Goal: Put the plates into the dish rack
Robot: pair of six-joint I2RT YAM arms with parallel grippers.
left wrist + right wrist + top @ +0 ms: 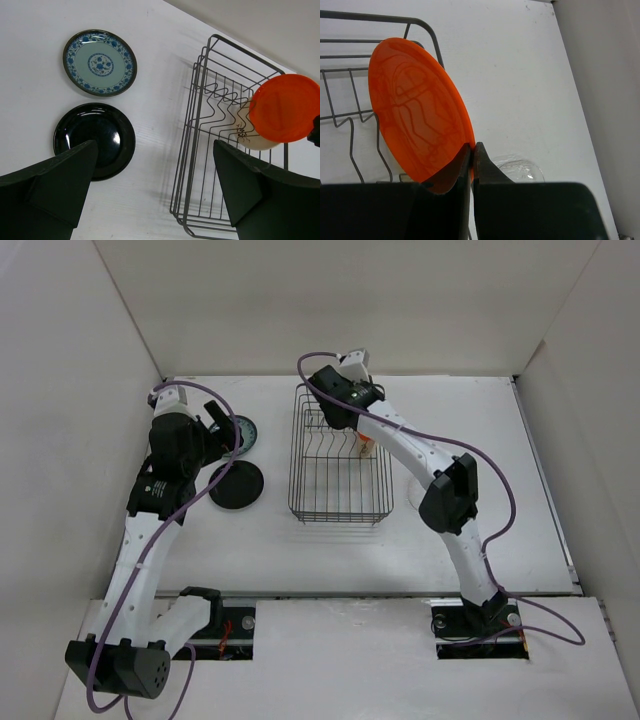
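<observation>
At the bottom edge of the right wrist view, pinches the lower rim of the orange plate (417, 107) in the right gripper (472, 150), jaws nearly together with only the plate's thin edge between them. Holds that plate on edge and tilted, up the left half of the frame, over the right rim of the dish rack (370, 16); cannot tell whether it touches the wires. Just right of the fingers, flat on the white table (520, 75) outside the rack: the clear glass plate (520, 170). In the left wrist view, keeps the left gripper (154, 150) spread wide at the bottom of the frame, gripping nothing. Between and above its fingers, lower left: the black plate (100, 135), flat on the table. Beyond it, upper left: the teal patterned plate (100, 62), close by but apart. To the right, inside the rack's outline: the cream plate (252, 137), half hidden behind the orange one; cannot tell which slot.
</observation>
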